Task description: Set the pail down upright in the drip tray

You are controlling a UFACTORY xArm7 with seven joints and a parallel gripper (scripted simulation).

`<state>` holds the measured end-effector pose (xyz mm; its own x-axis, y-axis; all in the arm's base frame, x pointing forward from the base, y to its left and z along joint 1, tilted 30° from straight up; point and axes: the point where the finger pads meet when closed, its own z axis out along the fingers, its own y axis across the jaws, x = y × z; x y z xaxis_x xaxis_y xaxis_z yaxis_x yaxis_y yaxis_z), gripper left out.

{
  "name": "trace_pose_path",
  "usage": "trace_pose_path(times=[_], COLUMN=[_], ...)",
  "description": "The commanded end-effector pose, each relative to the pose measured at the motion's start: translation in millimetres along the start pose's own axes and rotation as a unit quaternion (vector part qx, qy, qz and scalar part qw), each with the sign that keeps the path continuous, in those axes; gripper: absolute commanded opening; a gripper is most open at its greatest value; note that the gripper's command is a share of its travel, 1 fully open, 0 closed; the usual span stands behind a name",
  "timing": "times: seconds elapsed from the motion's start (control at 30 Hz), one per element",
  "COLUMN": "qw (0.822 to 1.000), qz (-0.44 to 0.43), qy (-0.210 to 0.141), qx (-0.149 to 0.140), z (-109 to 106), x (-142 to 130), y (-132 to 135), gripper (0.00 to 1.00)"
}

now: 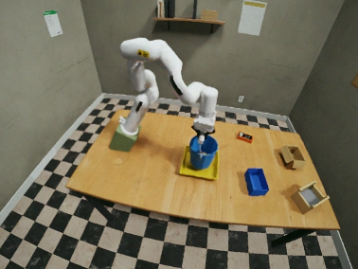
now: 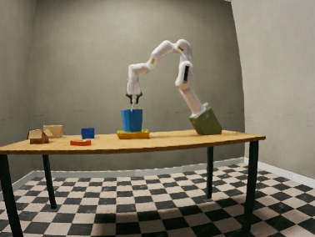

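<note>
Pail (image 2: 132, 120): blue, tapered, upright, open top, base down at the tray.
Drip tray (image 1: 186, 167): yellow, shallow, flat on the table, under the pail.

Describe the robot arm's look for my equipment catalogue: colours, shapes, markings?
The arm is glossy white, built of rounded tube segments with bulging joints. A small yellow label sits on its upper segment, and dark slots run along two links. It stands on a green block base. The gripper is dark, with two short fingers. No loose cables show.

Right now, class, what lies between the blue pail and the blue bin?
Only bare table top, in the top view, beyond the yellow drip tray's edge under the pail; bin.
</note>
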<state>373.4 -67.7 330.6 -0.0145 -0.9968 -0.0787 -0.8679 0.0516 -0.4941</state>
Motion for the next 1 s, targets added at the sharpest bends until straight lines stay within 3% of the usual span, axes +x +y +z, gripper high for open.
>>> trace_pose_path(times=[0.0, 0.97], qw=[1.000, 1.000], qz=[0.000, 0.000], qy=[0.000, 0.000], qx=[0.002, 0.002], z=[4, 31], x=[0, 1], y=[-2, -2], gripper=[0.00, 0.00])
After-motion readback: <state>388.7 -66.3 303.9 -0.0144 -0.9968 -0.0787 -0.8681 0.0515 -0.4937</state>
